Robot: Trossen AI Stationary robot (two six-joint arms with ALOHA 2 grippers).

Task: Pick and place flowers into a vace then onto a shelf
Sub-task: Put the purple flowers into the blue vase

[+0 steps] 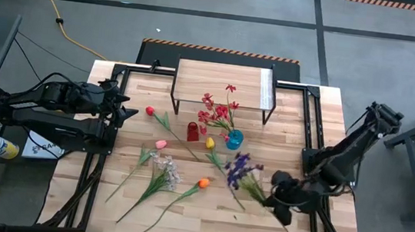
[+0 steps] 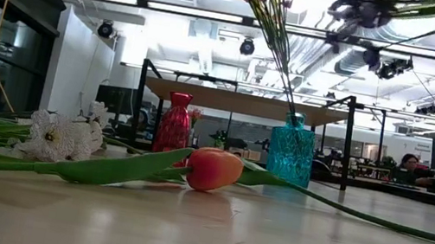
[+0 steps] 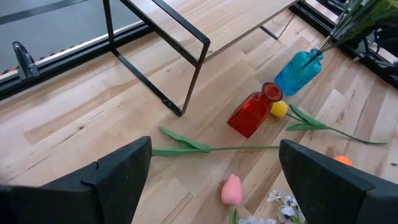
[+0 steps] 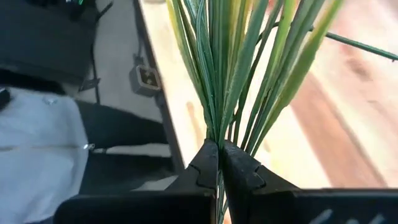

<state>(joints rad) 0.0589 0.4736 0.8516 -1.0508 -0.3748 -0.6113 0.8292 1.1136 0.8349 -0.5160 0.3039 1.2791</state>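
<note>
My right gripper (image 1: 278, 204) is over the table's near right part, shut on the purple blossom spray (image 1: 240, 169), whose blooms (image 2: 366, 12) show high in the low view. The blue vase (image 1: 234, 140) stands upright in front of the shelf (image 1: 222, 84) with a red blossom spray (image 1: 216, 109) standing in it. Beside it stands the red vase (image 1: 193, 131). Red (image 1: 150, 111), pink (image 1: 161, 144), yellow (image 1: 210, 142) and orange (image 1: 202, 183) tulips and a white spray (image 1: 165, 170) lie flat on the table. My left gripper (image 3: 211, 180) is open at the left edge, touching nothing. My right gripper pinches the purple spray's bundle of green stems (image 4: 219, 138) between its two fingers (image 4: 205, 163), near the stems' lower end. The leaves fan out past the fingertips. The spray is lifted off the table and slants toward the table's middle, blooms (image 1: 240, 166) leading.
The shelf's black legs (image 3: 186, 93) stand behind the vases. Black frame rails (image 1: 311, 127) run along the table's left and right sides. Tulip stems (image 1: 175, 201) cross the near middle. A person sits in the room beyond the table (image 2: 408, 165).
</note>
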